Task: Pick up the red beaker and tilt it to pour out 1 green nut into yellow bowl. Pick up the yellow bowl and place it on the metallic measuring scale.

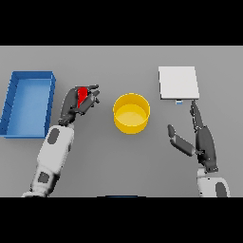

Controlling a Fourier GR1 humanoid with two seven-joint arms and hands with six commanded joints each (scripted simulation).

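Red shows between the dark fingers of the left hand (pixel 79 102): the red beaker (pixel 82 95) is clasped there, fingers and thumb curled round it, so that only a small part of it can be seen (whether it holds a green nut cannot be told from this view); the hand sits left of centre on the grey table (pixel 118 61), with its white and grey arm running down toward the near left corner. Just right of that hand, apart from it, stands the yellow bowl (pixel 131 113), upright near the middle of the table; its inside looks plain yellow. Farther right and a little farther away lies the metallic measuring scale (pixel 178 83), a pale square plate, well apart from the bowl. The right hand (pixel 199 137) rests near the scene's right side, fingers straight and released, thumb spread toward the bowl, fingertips pointing at the scale's near edge; it holds nothing. A blue tray (pixel 14 102) lies at the far left.
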